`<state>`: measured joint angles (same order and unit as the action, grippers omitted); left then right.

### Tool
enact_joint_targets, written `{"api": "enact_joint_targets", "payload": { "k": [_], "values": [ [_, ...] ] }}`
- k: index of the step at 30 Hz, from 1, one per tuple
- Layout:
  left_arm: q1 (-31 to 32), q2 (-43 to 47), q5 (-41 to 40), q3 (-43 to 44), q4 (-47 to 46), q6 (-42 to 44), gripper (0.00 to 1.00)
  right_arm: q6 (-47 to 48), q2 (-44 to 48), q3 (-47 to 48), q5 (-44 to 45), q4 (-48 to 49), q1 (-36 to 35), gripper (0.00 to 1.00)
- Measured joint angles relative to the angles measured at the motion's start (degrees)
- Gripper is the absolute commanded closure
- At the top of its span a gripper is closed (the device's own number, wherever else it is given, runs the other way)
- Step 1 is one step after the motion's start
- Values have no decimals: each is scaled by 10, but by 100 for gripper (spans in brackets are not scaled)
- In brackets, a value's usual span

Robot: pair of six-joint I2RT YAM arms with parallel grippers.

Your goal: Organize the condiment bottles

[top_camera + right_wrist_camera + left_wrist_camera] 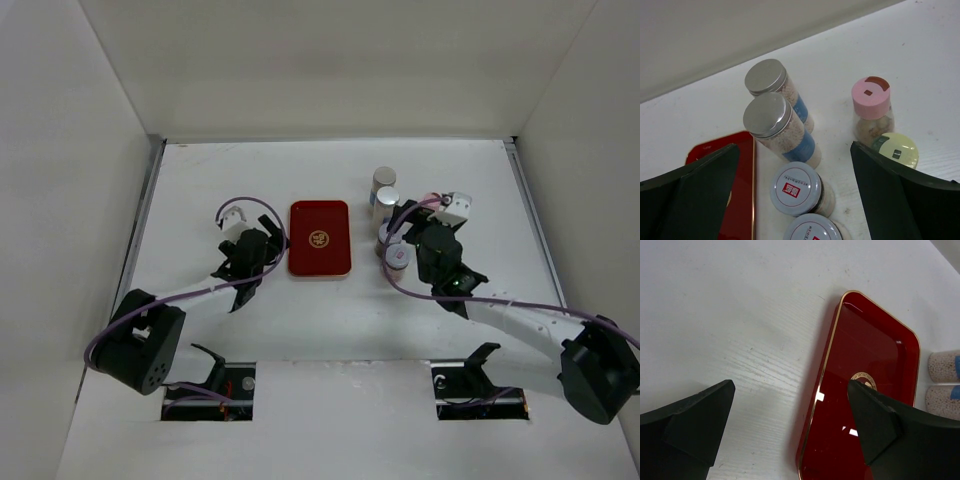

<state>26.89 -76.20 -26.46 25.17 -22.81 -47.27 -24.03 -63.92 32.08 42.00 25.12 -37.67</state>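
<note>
Several condiment bottles stand in a cluster right of the red tray (pixel 320 238). The right wrist view shows two silver-capped, blue-labelled bottles (pixel 766 76) (pixel 767 115), two with white lids bearing a red logo (pixel 796 188) (pixel 812 230), a pink-capped one (pixel 870 97) and a pale-yellow-capped one (pixel 898 150). My right gripper (pixel 794 147) is open and empty above the cluster (pixel 386 200), its jaws spread either side of the white-lidded bottles. My left gripper (pixel 790 390) is open and empty over the tray's left rim (pixel 822 375). The tray holds nothing.
White walls enclose the table on the left, back and right. Two blue-labelled bottles (pixel 944 366) show past the tray's right edge in the left wrist view. The left arm (pixel 180 300) and right arm (pixel 520 320) reach in from the near edge.
</note>
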Motion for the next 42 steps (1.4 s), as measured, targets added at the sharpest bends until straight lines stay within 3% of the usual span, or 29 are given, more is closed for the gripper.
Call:
{"api": "enact_joint_targets", "payload": {
  "k": [8,9,10,12,14,16,17,19,20,22,24,36,38,42],
  "values": [
    [1,0,-9,3,10,9,0,22,-26,0,-13,26,-18,0],
    [1,0,-11,3,10,12,0,23,-26,0,-17,28,-18,14],
    [1,0,-13,3,10,16,0,27,-26,0,-22,28,-18,40],
    [1,0,-16,3,8,20,0,35,-25,0,-33,27,-19,77],
    [-2,0,-15,3,2,23,0,37,-23,0,-41,22,-19,86],
    [-3,0,-15,3,-9,26,0,35,-22,6,-48,3,-19,81],
    [-3,0,-15,2,-16,27,0,34,-23,12,-50,-11,-18,72],
    [-4,0,-14,0,-31,31,0,33,-26,30,-52,-37,-17,45],
    [-6,-1,-12,0,-37,33,0,34,-32,42,-54,-49,-17,26],
    [-6,-2,-10,-1,-49,38,0,37,-50,70,-57,-67,-13,9],
    [-6,-2,-9,-7,-68,41,0,43,-76,101,-63,-88,-8,2],
    [-4,12,9,-48,-118,47,0,52,-264,274,-103,-208,51,0],
    [0,16,12,-49,-125,47,0,52,-282,286,-104,-219,57,4],
    [7,16,28,-49,-131,47,0,52,-305,304,-109,-232,63,24]
  ]
}}
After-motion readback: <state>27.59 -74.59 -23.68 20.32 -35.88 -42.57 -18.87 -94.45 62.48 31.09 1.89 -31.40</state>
